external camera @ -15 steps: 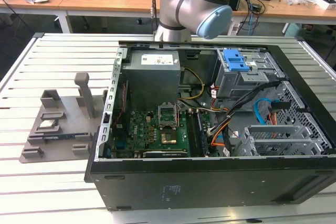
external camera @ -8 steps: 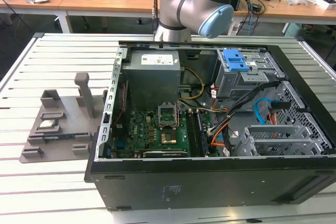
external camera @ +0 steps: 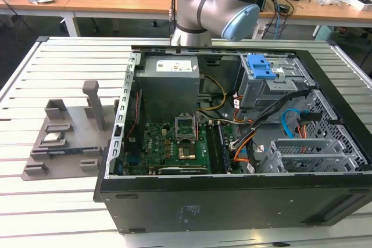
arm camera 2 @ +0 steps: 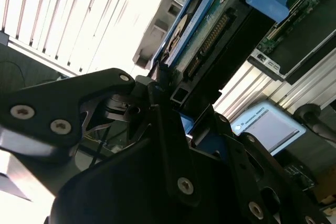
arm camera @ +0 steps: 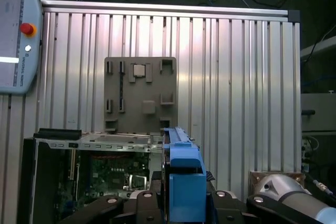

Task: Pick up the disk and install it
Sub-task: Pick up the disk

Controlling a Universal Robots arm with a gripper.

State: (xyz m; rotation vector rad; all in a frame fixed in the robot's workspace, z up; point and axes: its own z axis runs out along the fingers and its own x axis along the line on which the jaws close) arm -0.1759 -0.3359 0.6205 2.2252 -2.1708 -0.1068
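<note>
Starting at the exterior view's left, the grey tray (external camera: 64,137) sits on the slotted table (external camera: 70,62) with its slots and posts. Just beside it is the open computer case (external camera: 232,201). Inside, the green circuit board (external camera: 174,149) lies low. Over on the exterior view's right stands the metal cage (external camera: 273,88) with its blue latch (external camera: 260,67) on top. The arm (external camera: 218,7) rises out of the top of that view. And there it is in both wrist views: the disk (arm camera 2: 202,30), off the table and carried high over the case and tray. It is seen edge-on in its blue frame (arm camera: 181,177), and the second wrist view shows its row of connector pins. The gripper (arm camera 2: 163,90) is clamped on it, black fingers (arm camera 2: 157,145) pressing the disk's near end from either side. The far end with the blue tab juts out free. By the look of it, this is a dense, stiff block: no flex, some weight, and it will not forgive knocks. The bare metal faces look slick, so the plastic frame's side rails seem the better place to hold. That also keeps the pads off the pins and the exposed board on its underside. A grip at one end leaves a long overhang, so it could tilt if the clamp is light.
</note>
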